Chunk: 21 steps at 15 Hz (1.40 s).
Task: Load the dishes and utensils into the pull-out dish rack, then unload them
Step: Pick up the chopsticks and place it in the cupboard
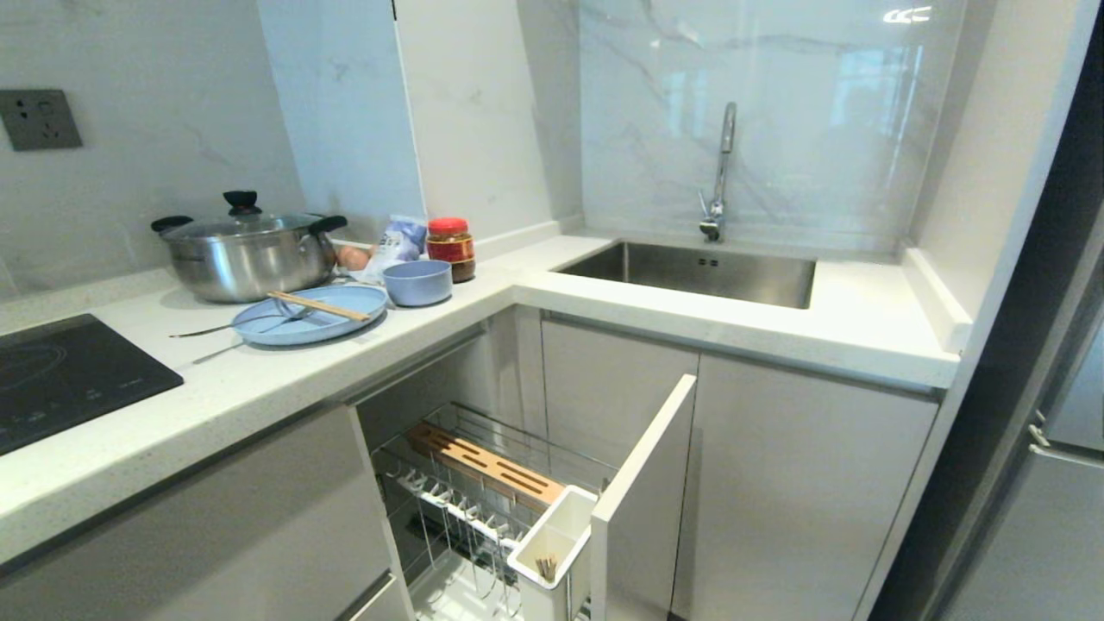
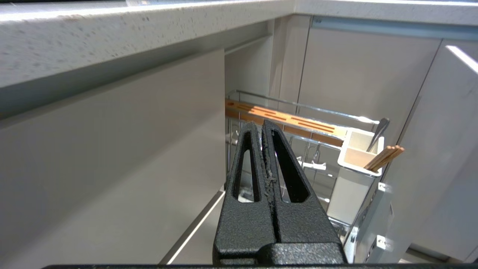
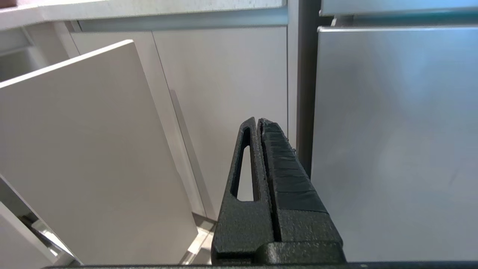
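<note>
Meanwhile plate (image 1: 312, 316) w/ chopsticks (image 1: 317, 305) on counter, rack (image 1: 483, 492) pulled out, both grippers' fingers together.

White marble walls (image 1: 759, 103) (glossy, catching a light's reflection) back an L-shaped speckled countertop (image 1: 259, 379). A steel sink (image 1: 690, 272) with a chrome tap (image 1: 720, 168) sits in the corner run, a black hob (image 1: 60, 375) at left, a grey socket (image 1: 39, 119) above, pale cabinets (image 1: 793, 483) below.
</note>
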### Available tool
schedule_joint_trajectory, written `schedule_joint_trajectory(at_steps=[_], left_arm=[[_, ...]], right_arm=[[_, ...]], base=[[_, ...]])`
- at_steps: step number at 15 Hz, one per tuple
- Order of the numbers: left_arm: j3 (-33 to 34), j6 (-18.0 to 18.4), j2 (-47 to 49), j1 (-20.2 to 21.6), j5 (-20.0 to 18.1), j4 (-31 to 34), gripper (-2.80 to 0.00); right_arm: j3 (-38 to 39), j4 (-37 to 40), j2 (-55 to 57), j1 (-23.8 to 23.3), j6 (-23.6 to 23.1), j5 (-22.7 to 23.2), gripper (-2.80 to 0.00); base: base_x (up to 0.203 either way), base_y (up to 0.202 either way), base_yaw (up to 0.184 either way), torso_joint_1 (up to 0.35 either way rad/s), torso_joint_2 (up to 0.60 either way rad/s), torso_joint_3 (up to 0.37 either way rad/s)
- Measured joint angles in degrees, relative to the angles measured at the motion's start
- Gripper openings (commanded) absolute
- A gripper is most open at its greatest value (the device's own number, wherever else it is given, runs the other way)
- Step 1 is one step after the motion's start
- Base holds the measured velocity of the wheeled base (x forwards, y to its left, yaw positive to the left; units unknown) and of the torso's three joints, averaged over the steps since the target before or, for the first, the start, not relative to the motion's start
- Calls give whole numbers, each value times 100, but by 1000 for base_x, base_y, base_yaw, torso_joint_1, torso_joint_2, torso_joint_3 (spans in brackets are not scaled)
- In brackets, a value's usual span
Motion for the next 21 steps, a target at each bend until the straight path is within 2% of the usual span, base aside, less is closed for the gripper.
schedule_joint_trajectory(at_steps=[21], left_arm=[[0, -41, 1, 0, 10, -9, -280]], right_arm=[[0, -1, 0, 0, -1, -1, -280]], base=[[0, 0, 0, 4, 4, -195]])
